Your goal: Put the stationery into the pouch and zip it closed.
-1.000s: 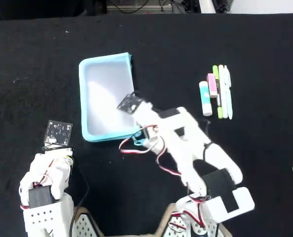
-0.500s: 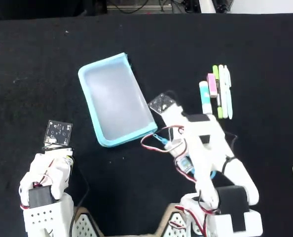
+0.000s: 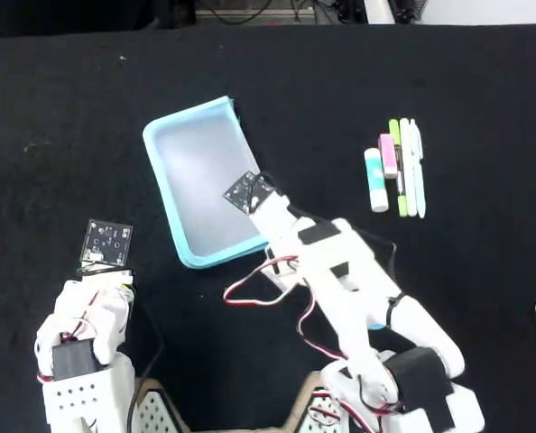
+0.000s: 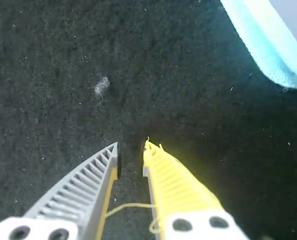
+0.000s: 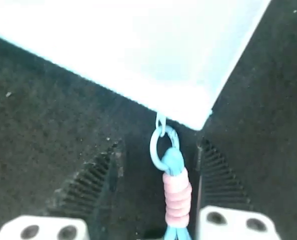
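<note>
Pouch flat on the cloth, right gripper open around its zipper pull

I saw the black cloth-covered table (image 3: pixel 69 90) carrying the rectangular pouch (image 3: pixel 200 180), frosted white with a light blue fabric rim, lying flat. The white right arm (image 3: pixel 340 280) stretched across the pouch's near corner, and the white left arm (image 3: pixel 83 334) sat well apart from the pouch, off its near short end. The stationery lay in a tight row on the cloth, well to the right of the pouch: a white-and-blue glue stick (image 3: pixel 374 180), a pink eraser (image 3: pixel 388 155), a green highlighter (image 3: pixel 398 167) and pale pens (image 3: pixel 412 167). My right gripper (image 5: pixel 158 170) stood spread wide at the pouch's corner, its jaws either side of the blue ring-and-pink-bead zipper pull (image 5: pixel 172 175) without touching it. My left gripper (image 4: pixel 131 150) hung over bare cloth near the pouch's blue edge, jaws drawn almost together on nothing.
</note>
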### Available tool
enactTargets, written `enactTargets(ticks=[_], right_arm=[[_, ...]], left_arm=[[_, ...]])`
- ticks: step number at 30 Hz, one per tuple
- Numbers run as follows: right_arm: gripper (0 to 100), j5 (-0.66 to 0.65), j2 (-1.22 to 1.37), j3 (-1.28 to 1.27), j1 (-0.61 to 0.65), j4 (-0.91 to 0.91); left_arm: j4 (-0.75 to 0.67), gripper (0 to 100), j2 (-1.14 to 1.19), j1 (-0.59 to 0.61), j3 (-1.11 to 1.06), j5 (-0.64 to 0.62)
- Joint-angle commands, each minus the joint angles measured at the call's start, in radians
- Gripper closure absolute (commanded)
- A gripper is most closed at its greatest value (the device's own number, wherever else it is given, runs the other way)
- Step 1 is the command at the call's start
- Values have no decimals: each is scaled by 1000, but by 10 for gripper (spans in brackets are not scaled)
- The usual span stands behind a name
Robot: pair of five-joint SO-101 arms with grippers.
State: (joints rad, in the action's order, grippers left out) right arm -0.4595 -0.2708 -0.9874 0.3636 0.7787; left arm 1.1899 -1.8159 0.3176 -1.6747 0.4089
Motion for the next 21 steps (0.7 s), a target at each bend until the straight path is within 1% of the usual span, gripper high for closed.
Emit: enactTargets(ticks=[1,4,8,12,14,16,18,19,21], right_arm=[[776,12,8,33,-8,2],[776,0,8,39,-52,31],[776,-83,21,25,-121,29],[791,-94,30,21,-124,29],[872,-95,30,21,-124,28],[995,-92,30,21,-124,28],[965,-87,28,13,-129,29],[988,-87,22,8,-132,29],[986,-86,7,12,-133,31]], left_arm=[[-15,906,-8,10,-25,11],[-15,906,-8,10,-25,11],[-15,906,-8,10,-25,11],[-14,906,-8,4,-25,11],[-15,905,-8,2,-25,11],[-25,905,-8,2,-24,12],[-71,905,-9,2,-19,17],[-126,905,-9,12,-7,38],[-241,905,-9,24,42,103]])
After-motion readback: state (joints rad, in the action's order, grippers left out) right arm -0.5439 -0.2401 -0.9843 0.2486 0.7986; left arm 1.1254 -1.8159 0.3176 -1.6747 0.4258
